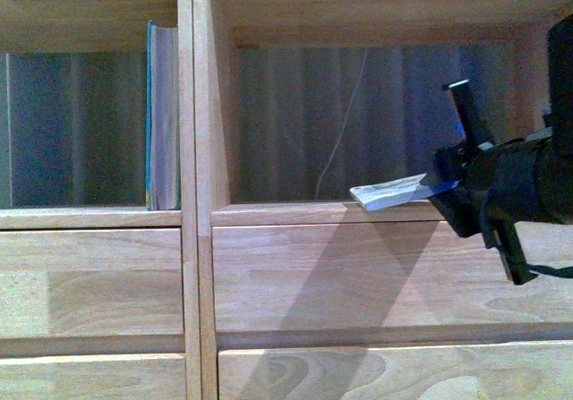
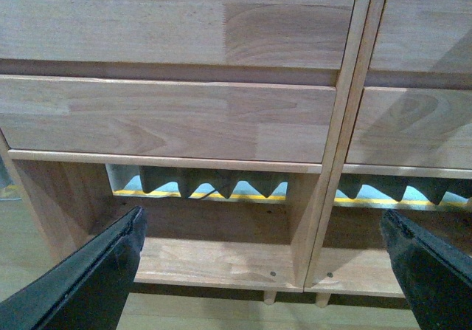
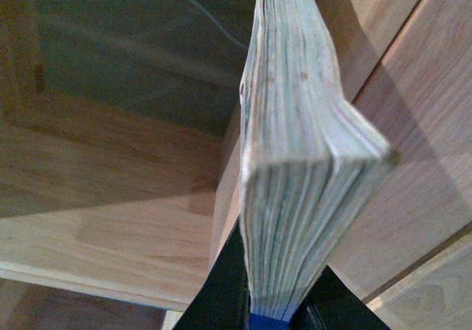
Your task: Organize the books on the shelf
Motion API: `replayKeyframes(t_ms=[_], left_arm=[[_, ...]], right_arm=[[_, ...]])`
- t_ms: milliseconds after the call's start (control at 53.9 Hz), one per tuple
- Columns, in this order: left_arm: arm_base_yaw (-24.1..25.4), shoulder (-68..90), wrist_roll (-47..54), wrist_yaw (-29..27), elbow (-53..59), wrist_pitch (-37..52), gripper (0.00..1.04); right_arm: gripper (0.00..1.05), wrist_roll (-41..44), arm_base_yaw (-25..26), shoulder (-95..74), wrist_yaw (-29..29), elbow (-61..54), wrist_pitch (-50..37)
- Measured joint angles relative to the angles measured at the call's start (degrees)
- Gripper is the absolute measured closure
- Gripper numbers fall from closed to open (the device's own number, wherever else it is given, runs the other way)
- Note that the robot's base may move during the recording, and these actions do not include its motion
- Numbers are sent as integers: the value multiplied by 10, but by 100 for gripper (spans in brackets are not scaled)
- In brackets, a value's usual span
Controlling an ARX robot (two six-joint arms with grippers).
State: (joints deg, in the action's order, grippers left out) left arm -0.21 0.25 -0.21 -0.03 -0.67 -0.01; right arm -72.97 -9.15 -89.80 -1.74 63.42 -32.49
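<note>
One thin book [image 1: 389, 192] clamped flat, right tool [image 1: 441, 185] half cropped, cover unseen

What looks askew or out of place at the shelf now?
The thin book in the right gripper is held nearly flat at the front edge of the right compartment, while the teal book stands upright in the left compartment.

The shelf [image 1: 313, 275] is showing pale, smooth, matt wood with grain. The thin book [image 3: 295, 160] is showing stacked paper edges; the right hand [image 1: 445, 185] is looking matt black plastic.
</note>
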Motion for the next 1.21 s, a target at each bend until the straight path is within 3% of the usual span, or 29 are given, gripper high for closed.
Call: replayKeyframes(t_ms=[37, 111, 241, 594, 724, 872, 1206], left_arm=[[3, 1, -3, 12, 0, -1, 7], [59, 33, -50, 162, -13, 2, 7], [120, 83, -94, 280, -66, 48, 7], [234, 219, -216, 467, -258, 134, 7], [230, 294, -296, 497, -321, 196, 7], [192, 414, -432, 520, -385, 285, 7], [92, 530, -607, 512, -495, 387, 7]], right_arm=[[97, -3, 6, 12, 7, -6, -3], [97, -8, 17, 40, 18, -20, -9], [97, -9, 23, 71, 35, -37, -14], [97, -2, 8, 146, 89, -87, -42], [97, 3, -2, 172, 115, -96, -63], [97, 9, -20, 199, 153, -97, -92], [97, 33, -65, 217, 205, -116, -134]])
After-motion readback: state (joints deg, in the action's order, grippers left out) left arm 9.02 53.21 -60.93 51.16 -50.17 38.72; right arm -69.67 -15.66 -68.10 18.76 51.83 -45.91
